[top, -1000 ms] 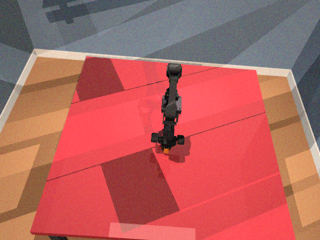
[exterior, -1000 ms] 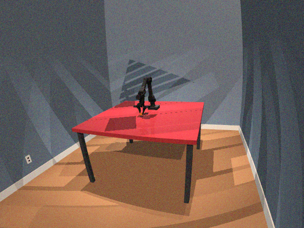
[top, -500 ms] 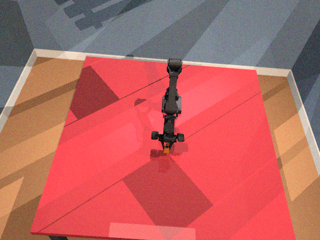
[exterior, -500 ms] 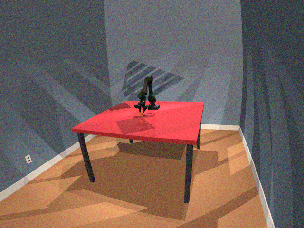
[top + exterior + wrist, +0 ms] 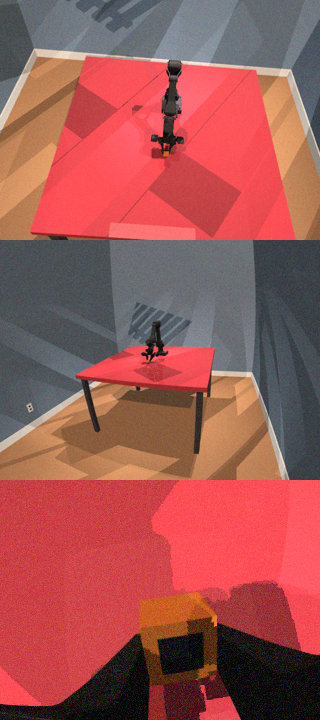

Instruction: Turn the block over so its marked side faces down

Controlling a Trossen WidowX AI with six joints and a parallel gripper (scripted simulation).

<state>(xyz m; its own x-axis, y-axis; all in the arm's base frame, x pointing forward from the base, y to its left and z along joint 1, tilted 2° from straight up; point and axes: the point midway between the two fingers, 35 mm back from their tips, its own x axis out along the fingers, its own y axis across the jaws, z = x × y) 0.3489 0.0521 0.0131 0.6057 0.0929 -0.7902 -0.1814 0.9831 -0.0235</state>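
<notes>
Wooden flooring [image 5: 144,426] fills the near part of the exterior view, crossed by slanting bands of light and shadow, and on it stands a red table [image 5: 180,374] with dark legs. White skirting runs along the foot of the grey-blue walls [image 5: 180,278], and a small socket plate sits low on the wall at about 8 o'clock from the table.

On the table, a little past its middle, the black arm [image 5: 170,103] reaches from its base set in from the far edge toward 6 o'clock in the top view. At its tip the pincer [image 5: 166,150] points downward and is clamped on a small orange block [image 5: 165,153], one finger on each side.

From the wrist view the block [image 5: 179,640] sits between the two dark fingers, which rise at 8 o'clock and 4 o'clock around it. Its dark square mark faces the wrist camera, framed by an orange border, and a plain orange face shows above it. Whether the block touches the table cannot be told; its shadow lies just beyond it on the red top.

Behind the arm, a striped patch of shadow falls on the far wall.
</notes>
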